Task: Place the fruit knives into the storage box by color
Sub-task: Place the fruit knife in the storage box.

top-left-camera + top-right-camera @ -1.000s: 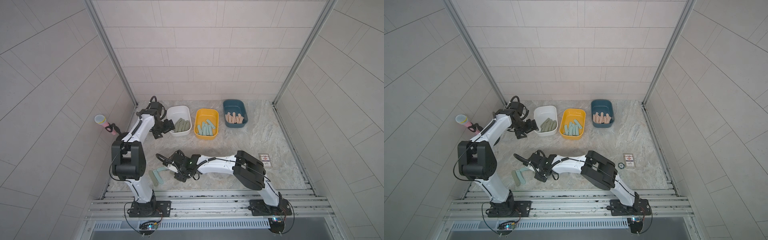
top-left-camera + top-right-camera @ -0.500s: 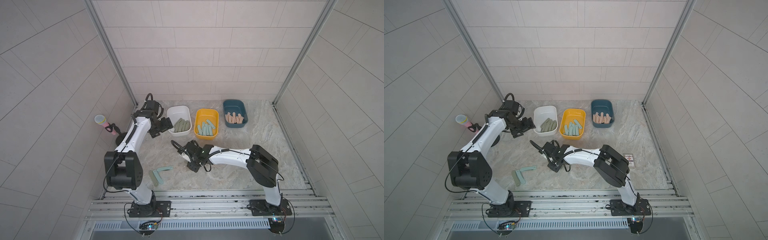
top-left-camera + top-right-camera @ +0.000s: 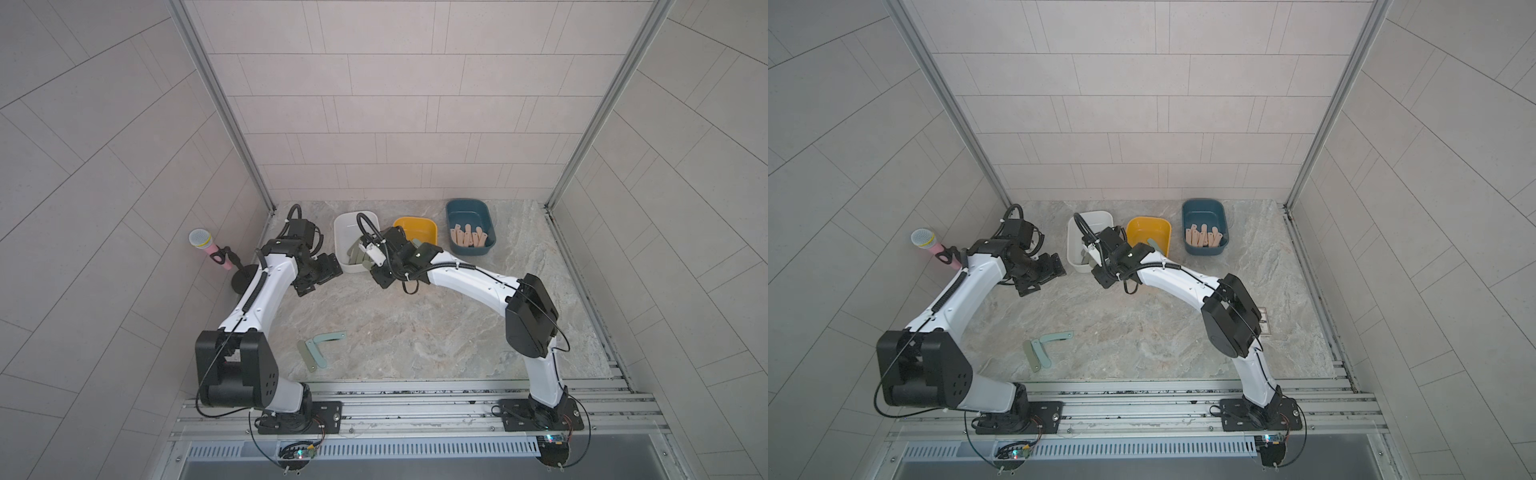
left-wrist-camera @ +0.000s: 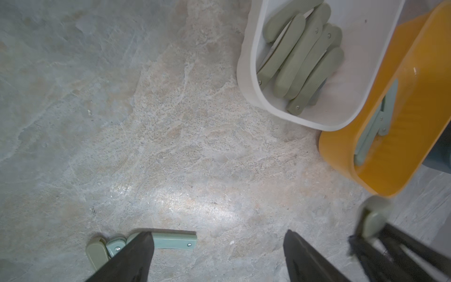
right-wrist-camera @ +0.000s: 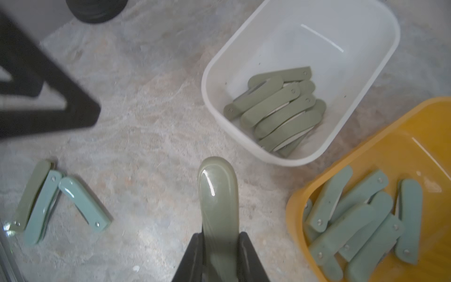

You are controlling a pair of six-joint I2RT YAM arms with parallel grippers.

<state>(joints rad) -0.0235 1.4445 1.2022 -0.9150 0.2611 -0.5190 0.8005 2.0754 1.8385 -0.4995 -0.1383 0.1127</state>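
Note:
My right gripper (image 5: 220,235) is shut on an olive-green fruit knife (image 5: 218,195), held just above the floor before the white box (image 5: 210,97), which holds several olive knives (image 5: 275,109). In both top views this gripper (image 3: 376,268) (image 3: 1100,268) is at the white box's near corner. The yellow box (image 5: 295,202) holds teal knives (image 5: 353,219); the blue box (image 3: 469,203) holds peach ones (image 3: 467,237). One olive (image 5: 31,195) and two teal knives (image 5: 42,207) (image 5: 84,202) lie loose on the floor. My left gripper (image 4: 218,240) (image 3: 318,277) is open and empty, left of the white box.
A pink microphone (image 3: 208,249) on a black stand (image 3: 243,282) is at the left wall. A small printed card (image 3: 1264,320) lies behind my right arm. Metal rails (image 3: 415,399) run along the front edge. Tiled walls close in three sides.
My right gripper has carried the olive knife from the front-left floor back to the white box. My left gripper has drawn a little away from that box, staying open.

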